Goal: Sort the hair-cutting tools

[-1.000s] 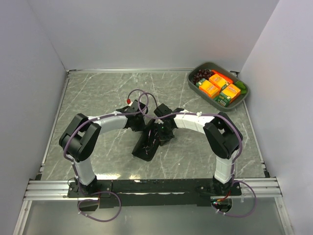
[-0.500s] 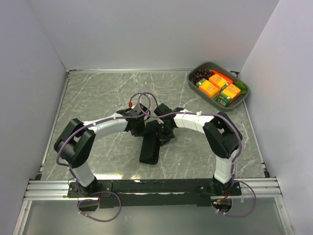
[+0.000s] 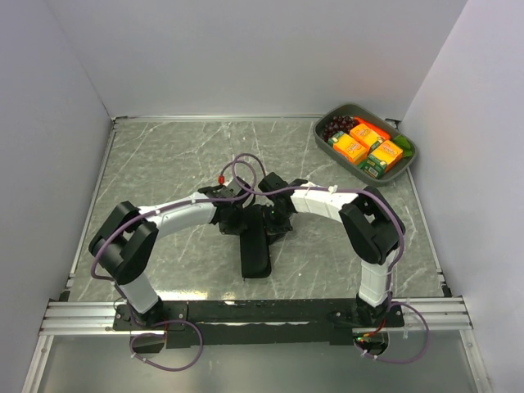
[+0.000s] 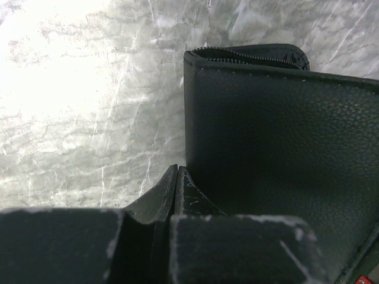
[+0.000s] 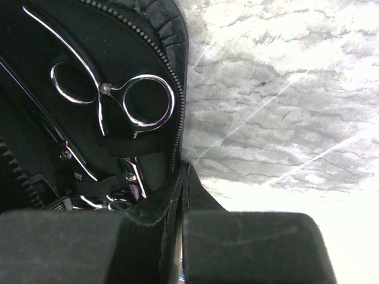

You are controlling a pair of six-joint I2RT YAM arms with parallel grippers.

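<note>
Holding silver scissors [image 5: 105, 90] under straps [image 5: 127, 145]: black zip case [image 3: 255, 250] | left gripper [image 4: 176, 174] closed | right gripper [image 5: 185, 171] closed | grey bin [image 3: 321, 136]: orange boxes [image 3: 352, 149]

The top view looks down from high behind the arms [image 3: 184, 210] and sees the whole bench [image 3: 164, 164], with the case [image 3: 255, 254] mid-frame. The left wrist view sits very close behind the left end effector [image 4: 177, 170], facing the case's outside. The right wrist view, just as close, faces its inside. All three share the case.
</note>
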